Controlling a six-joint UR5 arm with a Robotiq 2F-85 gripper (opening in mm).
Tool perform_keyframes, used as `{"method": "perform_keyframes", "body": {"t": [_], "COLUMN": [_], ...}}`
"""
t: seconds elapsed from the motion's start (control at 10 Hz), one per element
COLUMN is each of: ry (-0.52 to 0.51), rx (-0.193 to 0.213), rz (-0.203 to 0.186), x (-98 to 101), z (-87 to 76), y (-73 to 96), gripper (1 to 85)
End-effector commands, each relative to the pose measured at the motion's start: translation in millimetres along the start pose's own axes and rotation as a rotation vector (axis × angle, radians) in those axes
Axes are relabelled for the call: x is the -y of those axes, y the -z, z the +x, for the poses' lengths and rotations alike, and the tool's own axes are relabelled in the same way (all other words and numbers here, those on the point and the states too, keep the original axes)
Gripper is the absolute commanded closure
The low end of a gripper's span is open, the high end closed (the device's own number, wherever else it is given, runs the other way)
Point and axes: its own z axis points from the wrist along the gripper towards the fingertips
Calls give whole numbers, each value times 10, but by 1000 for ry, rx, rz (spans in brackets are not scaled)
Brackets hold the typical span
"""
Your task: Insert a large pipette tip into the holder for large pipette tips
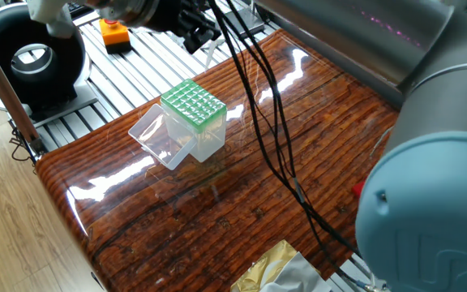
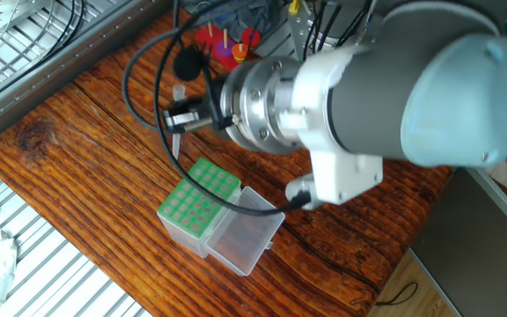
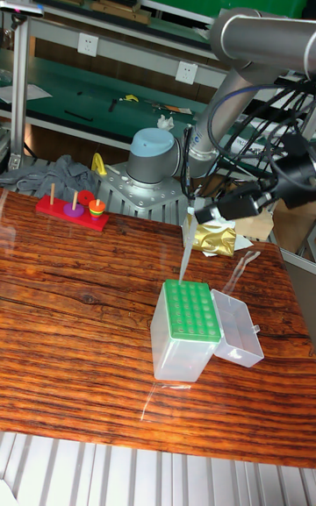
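Tip: the pipette tip (image 3: 185,253) hangs point down, just above the box (image 3: 186,329) at its 12 o'clock edge.
Hand: the hand (image 3: 194,212) is clamped on the tip's wide upper end.
Handling: probably light, stiff, slippery; best held by the collar.
Worktop: the worktop (image 3: 79,295) carries the box, lid open at 3 o'clock.

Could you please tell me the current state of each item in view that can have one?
Tool: shut on the large pipette tip.
Large pipette tip: held roughly upright, point down, above the holder, not yet inserted.
Holder for large pipette tips: standing on the table, clear lid hinged fully open to the side.
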Motion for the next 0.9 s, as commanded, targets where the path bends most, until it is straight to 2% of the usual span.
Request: {"method": "perform_keyframes", "body": {"t": [0.0,0.4,0.8], "ry": [-6,-11,-16], "rx": [29,32,61], "rz": [-23,-8,-19], "x": [-88,-57,-89], "z": [-245,-322,-427], "y": [-41,-112,-197], "gripper": [847,847,847]}}
